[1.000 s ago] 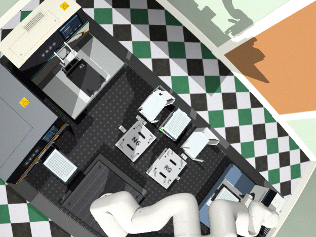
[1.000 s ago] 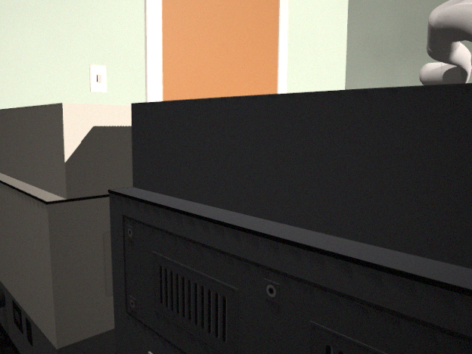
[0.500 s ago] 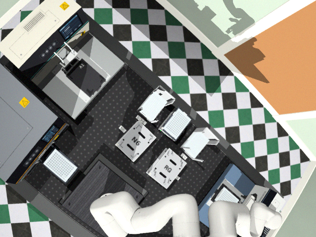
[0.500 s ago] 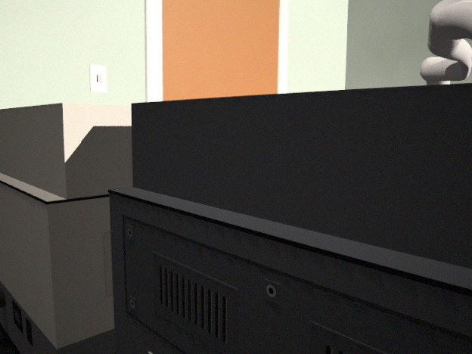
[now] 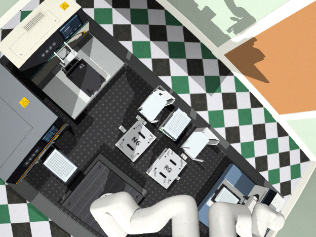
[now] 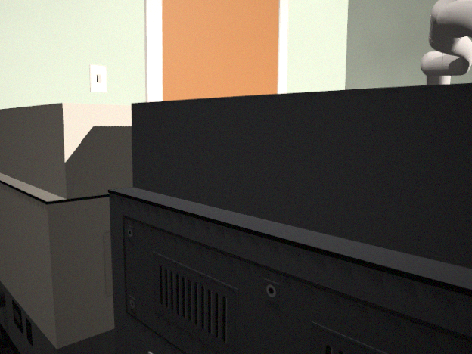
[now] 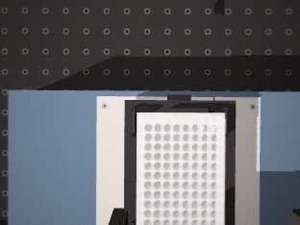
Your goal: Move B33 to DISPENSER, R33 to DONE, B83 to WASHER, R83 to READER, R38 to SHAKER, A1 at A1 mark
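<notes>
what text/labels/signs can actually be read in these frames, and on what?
"A1": on the vacant dark nest of the cream instrument.
"N6": on the grey nest plate.
"RG": on the grey nest plate.
Yellow triangle warning signs, no words: cream housing and grey housing.
Small deck tags, instrument screens and the mark on the well plate: too small or blurred to read.
</notes>
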Robot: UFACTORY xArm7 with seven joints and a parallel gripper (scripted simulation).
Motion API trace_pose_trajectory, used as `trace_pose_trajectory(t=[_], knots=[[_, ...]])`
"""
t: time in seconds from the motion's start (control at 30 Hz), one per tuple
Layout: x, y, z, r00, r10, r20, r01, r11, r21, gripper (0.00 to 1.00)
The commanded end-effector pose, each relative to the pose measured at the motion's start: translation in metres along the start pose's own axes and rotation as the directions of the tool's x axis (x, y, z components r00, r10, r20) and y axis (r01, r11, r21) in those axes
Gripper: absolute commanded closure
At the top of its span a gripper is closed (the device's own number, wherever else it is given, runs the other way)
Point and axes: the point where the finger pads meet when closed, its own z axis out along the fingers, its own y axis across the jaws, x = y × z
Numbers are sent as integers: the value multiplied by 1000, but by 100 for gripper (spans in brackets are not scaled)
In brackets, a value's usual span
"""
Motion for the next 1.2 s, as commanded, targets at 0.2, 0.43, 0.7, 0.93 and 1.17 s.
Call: trace_pose_trajectory(t=[0.2,0.43,0.7,0.93,1.17], knots=[[-1,1,-15,1000,0,5,0,1000,-4,0],[-1,0,-21,1000,0,5,0,1000,-4,0],[2,1,-22,999,-40,5,40,999,-4,0],[18,2,-21,971,-237,5,237,971,-3,0],[40,3,-21,868,-497,6,497,868,-1,0]])
